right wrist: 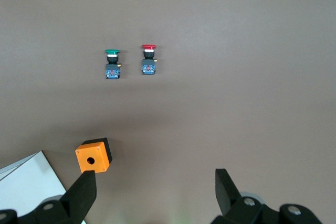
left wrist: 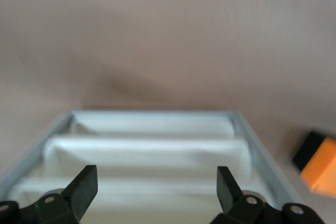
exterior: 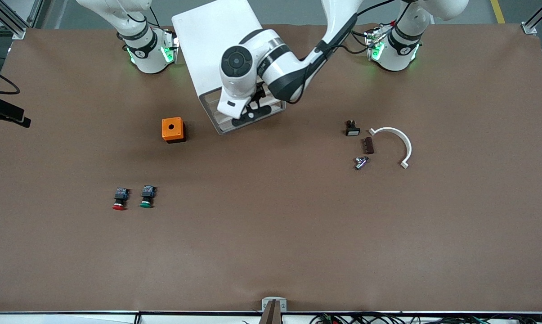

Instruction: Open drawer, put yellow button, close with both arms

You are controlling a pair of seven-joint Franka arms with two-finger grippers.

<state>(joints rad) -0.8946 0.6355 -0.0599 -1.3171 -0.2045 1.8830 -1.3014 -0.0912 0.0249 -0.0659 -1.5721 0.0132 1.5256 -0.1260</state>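
The big white cabinet (exterior: 212,40) stands between the two arm bases, its drawer fronts facing the front camera. My left gripper (exterior: 252,113) hangs open and empty over those fronts. In the left wrist view the left gripper (left wrist: 157,187) is wide open above stepped white tray edges, and the uppermost drawer (left wrist: 157,208) lies right under it. I cannot tell how far it is pulled out. The yellow button is out of view. My right gripper (right wrist: 156,192) is open and empty, high above the table near the orange box (right wrist: 93,156). It is at the left edge of the front view.
The orange box (exterior: 173,129) with a round hole sits beside the cabinet, toward the right arm's end. A red-capped button (exterior: 119,199) and a green-capped one (exterior: 147,196) lie nearer the front camera. A small black switch (exterior: 352,128), brown block (exterior: 368,145), metal part (exterior: 361,162) and white curved bracket (exterior: 399,141) lie toward the left arm's end.
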